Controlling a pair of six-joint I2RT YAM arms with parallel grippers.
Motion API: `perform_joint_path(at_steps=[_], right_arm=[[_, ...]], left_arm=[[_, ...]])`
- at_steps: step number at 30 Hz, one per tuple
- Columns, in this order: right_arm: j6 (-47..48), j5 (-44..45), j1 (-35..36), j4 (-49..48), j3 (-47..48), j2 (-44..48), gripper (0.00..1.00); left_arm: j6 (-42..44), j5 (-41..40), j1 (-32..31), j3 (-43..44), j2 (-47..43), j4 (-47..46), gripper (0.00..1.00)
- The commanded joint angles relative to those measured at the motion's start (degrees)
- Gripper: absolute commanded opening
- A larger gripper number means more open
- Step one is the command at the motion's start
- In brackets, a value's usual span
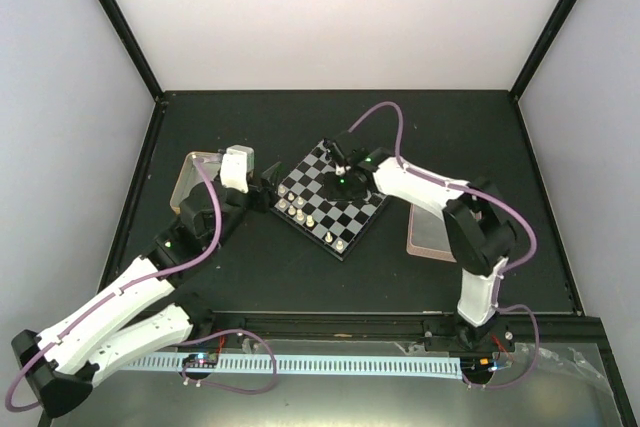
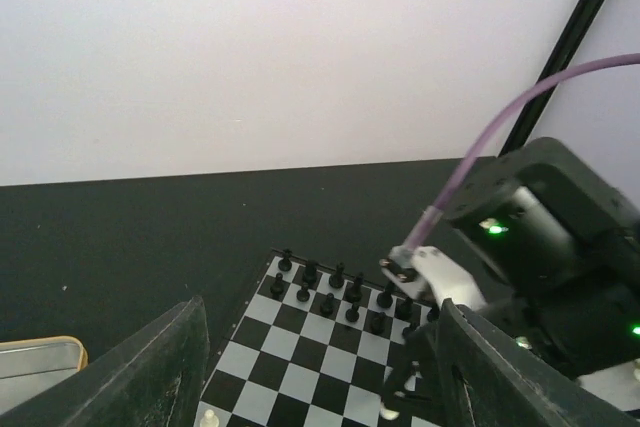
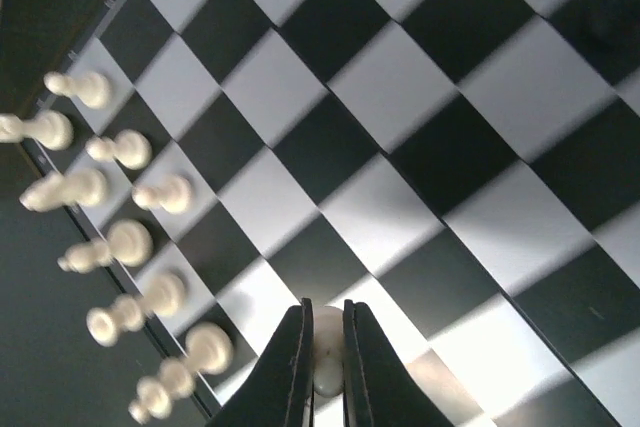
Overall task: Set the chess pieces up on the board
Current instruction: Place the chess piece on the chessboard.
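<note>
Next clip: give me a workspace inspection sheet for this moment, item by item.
Surface: dark matte table, no spills seen.
Job's things: board set diagonally at centre; white pieces lined along one edge, black pieces along the opposite edge.
Clutter: yellow-rimmed tin left of the board; pink tray right of it, partly under the right arm.
Hands: left hand open, empty, near the board's left corner; right hand shut on one white piece over the board.
Cables: purple cable along each arm, loops at the bases.
Surroundings: pale walls, black frame posts.
</note>
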State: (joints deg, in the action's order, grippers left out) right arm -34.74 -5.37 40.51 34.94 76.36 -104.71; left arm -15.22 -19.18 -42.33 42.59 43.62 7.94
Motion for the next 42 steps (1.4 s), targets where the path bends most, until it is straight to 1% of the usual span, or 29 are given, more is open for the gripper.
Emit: perform_joint_path(at_steps=[1,6,13,26,35,38,42], right_arm=[[-0.1,-2.0,2.4,-0.3,7.6,-6.1,0.06],[-0.1,-1.3,3.9,1.4,12.9,-11.7,0.07],[1.1,-2.2,4.2,2.7,17.0,-16.5,0.07],[3.3,-4.2,5.0,5.8,18.5,-17.9,0.08],[3.2,-4.9,5.4,5.3,17.8,-18.7,0.10],[3.1,-5.0,5.5,5.2,17.6,-18.8,0.13],[2.9,-4.1,5.5,5.6,17.9,-18.3,0.21]], left_arm=[[0.5,-2.0,0.6,0.0,-0.7,-1.3,0.65],[0.6,-2.2,0.6,-0.1,-1.1,-1.4,0.65],[0.6,-2.2,0.7,-0.4,-0.7,-1.7,0.65],[0.9,-2.2,0.7,-0.8,-0.3,-2.0,0.65],[0.8,-2.1,0.8,-0.9,-0.3,-2.0,0.65],[0.9,-2.1,0.7,-1.0,-0.4,-2.0,0.65],[0.8,-2.1,0.7,-1.0,-0.4,-2.0,0.65]])
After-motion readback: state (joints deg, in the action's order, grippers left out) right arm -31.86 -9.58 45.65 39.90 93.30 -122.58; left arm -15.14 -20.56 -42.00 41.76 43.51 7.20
